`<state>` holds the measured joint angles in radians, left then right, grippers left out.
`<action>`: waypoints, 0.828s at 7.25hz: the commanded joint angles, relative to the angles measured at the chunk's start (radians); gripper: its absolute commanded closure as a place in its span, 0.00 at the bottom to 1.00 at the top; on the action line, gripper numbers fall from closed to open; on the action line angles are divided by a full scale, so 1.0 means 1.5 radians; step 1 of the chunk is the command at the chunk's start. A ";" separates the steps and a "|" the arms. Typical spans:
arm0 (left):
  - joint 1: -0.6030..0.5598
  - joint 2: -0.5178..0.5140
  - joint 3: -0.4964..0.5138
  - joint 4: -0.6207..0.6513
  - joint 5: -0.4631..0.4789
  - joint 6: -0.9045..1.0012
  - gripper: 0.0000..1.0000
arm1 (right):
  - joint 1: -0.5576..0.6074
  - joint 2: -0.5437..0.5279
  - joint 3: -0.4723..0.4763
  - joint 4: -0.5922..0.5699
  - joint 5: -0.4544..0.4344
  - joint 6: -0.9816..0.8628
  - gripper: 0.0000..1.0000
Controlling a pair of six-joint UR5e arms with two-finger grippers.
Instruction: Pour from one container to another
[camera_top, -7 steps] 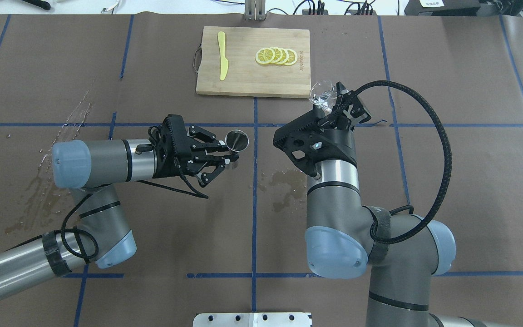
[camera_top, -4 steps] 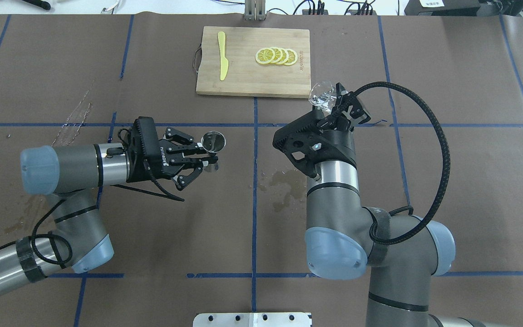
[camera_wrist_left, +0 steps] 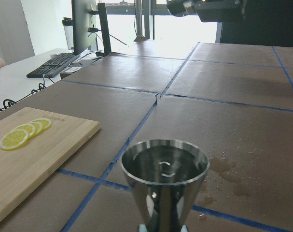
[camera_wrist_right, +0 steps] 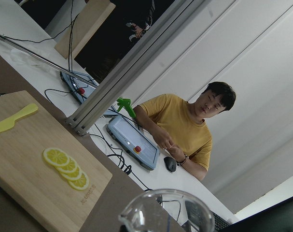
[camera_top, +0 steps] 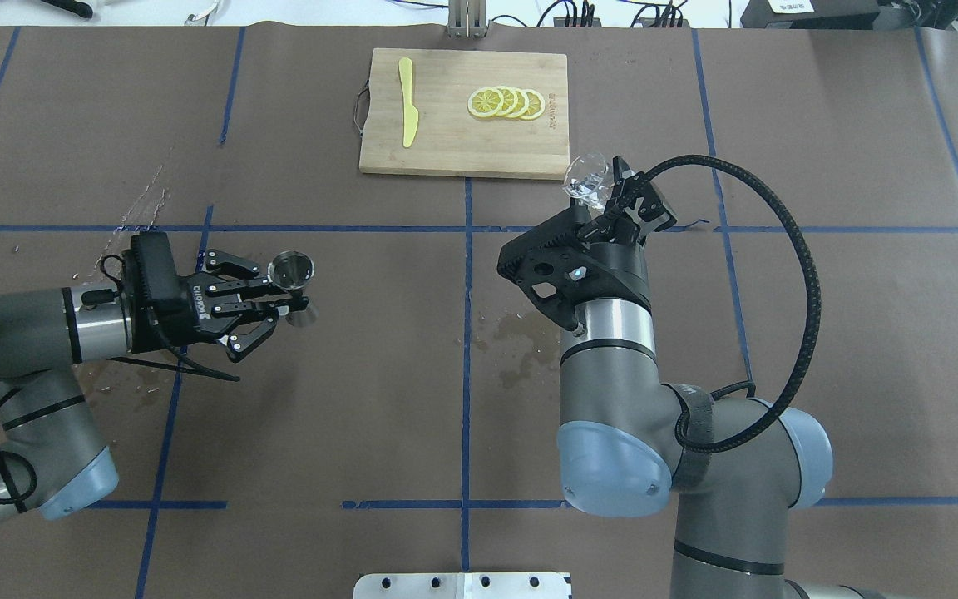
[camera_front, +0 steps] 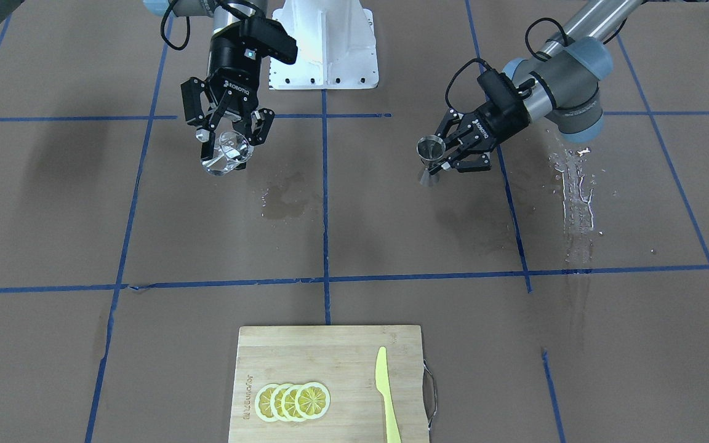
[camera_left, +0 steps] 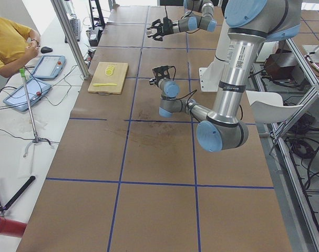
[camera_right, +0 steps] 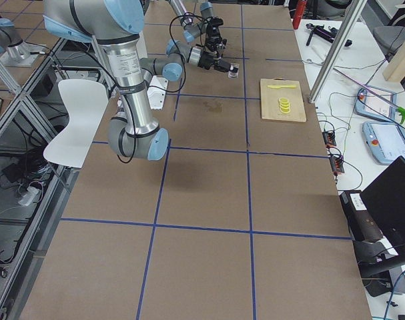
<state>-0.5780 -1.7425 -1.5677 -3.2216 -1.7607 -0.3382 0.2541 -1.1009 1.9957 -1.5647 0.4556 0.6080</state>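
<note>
While left hand (camera_top: 281, 295) clamps upright steel jigger (camera_top: 292, 269) at waist, frame's mid-left, right hand (camera_top: 616, 195) grips tilted glass tumbler (camera_top: 585, 176), upper centre, beside cutting board (camera_top: 446, 137). One jigger, one tumbler, four lemon slices (camera_top: 506, 102).

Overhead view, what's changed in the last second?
The left gripper, still shut on the jigger, pulled back toward the robot's left, away from the table's middle. The right gripper with the glass tumbler barely shifted; cutting board, lemon slices and knife stayed put.

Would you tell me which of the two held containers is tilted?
The clear glass in the right gripper; the steel jigger in the left gripper stands upright.
</note>
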 commanded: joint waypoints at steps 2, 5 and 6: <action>0.000 0.114 -0.018 -0.114 0.102 -0.073 1.00 | -0.006 0.000 0.001 0.000 -0.001 0.000 1.00; 0.009 0.193 -0.018 -0.196 0.284 -0.084 1.00 | -0.008 0.000 0.002 0.000 -0.003 0.000 1.00; 0.024 0.206 -0.018 -0.200 0.328 -0.088 1.00 | -0.009 -0.001 0.002 0.000 -0.003 0.001 1.00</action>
<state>-0.5626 -1.4679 -1.5955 -3.5001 -1.3605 -0.4651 0.2427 -1.1019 1.9985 -1.5647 0.4517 0.6076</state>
